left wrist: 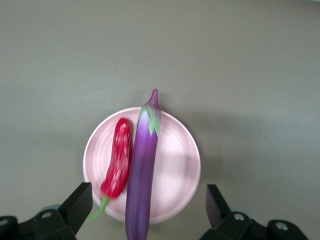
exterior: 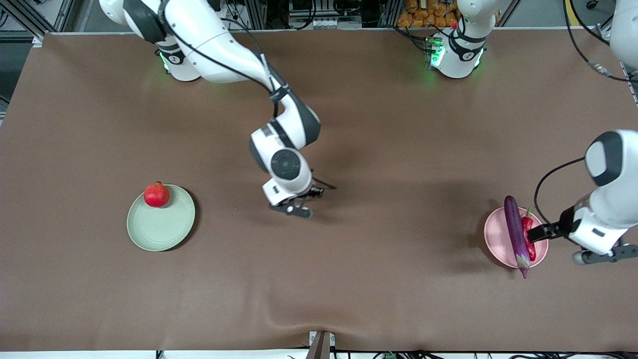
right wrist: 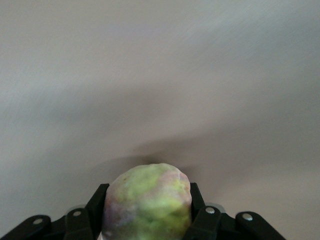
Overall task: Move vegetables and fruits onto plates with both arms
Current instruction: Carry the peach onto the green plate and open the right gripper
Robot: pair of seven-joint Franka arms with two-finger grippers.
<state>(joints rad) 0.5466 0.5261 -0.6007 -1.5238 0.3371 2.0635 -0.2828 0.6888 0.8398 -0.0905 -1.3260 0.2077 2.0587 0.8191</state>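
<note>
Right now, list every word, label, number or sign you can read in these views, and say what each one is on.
None can be read.
Small dark marks on the lit bases of both arms: too small to read.
Pink plate, green plate, eggplant, chili, pomegranate and the peach in the right hand: no print shows.
Brown table cover: plain.

Brown cloth covers the table (exterior: 349, 279); at lower left of the front view a red pomegranate (exterior: 157, 195) sits on a pale green plate (exterior: 162, 227). At lower right, a pale pink plate (exterior: 496, 234) bears a glossy purple eggplant (exterior: 515, 234) with a pale green-tinged stem end and a red chili pepper (exterior: 529, 234) with a green stem. The peach (right wrist: 148, 205), low in the right wrist view, is mottled yellow-green and pink between black fingers (right wrist: 202, 220); both arms are white with black bands.
</note>
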